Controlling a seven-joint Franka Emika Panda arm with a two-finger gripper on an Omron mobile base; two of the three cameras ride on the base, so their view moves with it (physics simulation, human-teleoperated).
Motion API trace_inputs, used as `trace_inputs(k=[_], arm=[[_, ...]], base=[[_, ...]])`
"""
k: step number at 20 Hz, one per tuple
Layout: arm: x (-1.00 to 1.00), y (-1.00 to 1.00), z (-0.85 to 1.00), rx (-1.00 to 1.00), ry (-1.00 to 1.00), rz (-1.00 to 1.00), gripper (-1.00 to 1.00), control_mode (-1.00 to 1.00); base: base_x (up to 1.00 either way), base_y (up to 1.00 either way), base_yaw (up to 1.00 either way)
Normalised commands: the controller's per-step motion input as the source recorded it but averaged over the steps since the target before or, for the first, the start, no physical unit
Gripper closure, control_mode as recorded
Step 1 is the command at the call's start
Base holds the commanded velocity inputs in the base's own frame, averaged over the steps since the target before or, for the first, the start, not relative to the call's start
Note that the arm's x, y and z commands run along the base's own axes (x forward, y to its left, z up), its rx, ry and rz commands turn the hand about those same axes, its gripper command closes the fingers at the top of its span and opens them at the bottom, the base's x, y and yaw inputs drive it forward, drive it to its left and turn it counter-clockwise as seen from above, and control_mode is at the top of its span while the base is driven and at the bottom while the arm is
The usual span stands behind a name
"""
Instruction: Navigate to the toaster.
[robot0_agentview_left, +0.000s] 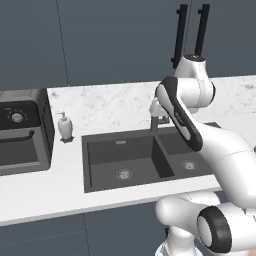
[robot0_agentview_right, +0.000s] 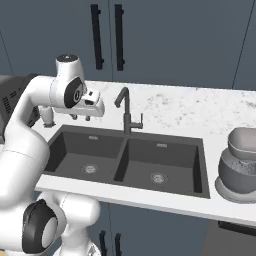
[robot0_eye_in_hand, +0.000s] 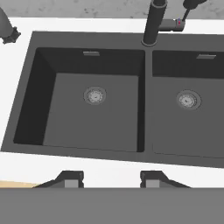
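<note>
The toaster is left of the sink. My gripper (robot0_agentview_right: 81, 117) hangs open over the left end of a dark double sink (robot0_agentview_right: 165, 160), nothing between its fingers. In the hand view the gripper (robot0_eye_in_hand: 111, 179) looks straight down at the sink's two basins (robot0_eye_in_hand: 87, 127), with its dark fingertips (robot0_eye_in_hand: 72, 177) spread apart above the white front edge of the counter.
A dark faucet (robot0_agentview_right: 126, 112) stands behind the sink's divider. A white soap dispenser (robot0_agentview_left: 65, 126) sits left of the sink, beside a dark boxy appliance with a round dial (robot0_agentview_left: 20, 135). A grey bowl-shaped appliance (robot0_agentview_right: 240, 167) stands at the right. Dark cabinet doors (robot0_agentview_right: 107, 37) rise behind the marble counter (robot0_agentview_left: 110, 102).
</note>
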Motion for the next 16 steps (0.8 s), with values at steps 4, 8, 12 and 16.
trace_inputs(k=[4,8,12,16], arm=[[0.0,0.0,0.0,0.0,0.0,0.0,-1.0,1.0],[0.0,0.0,0.0,0.0,0.0,0.0,-1.0,1.0],[0.0,0.0,0.0,0.0,0.0,0.0,-1.0,1.0],[0.0,0.0,0.0,0.0,0.0,0.0,-1.0,1.0]], base=[[0.0,0.0,0.0],[-0.46,0.0,0.0],[-0.92,0.0,-0.01],[-0.15,0.0,0.0]])
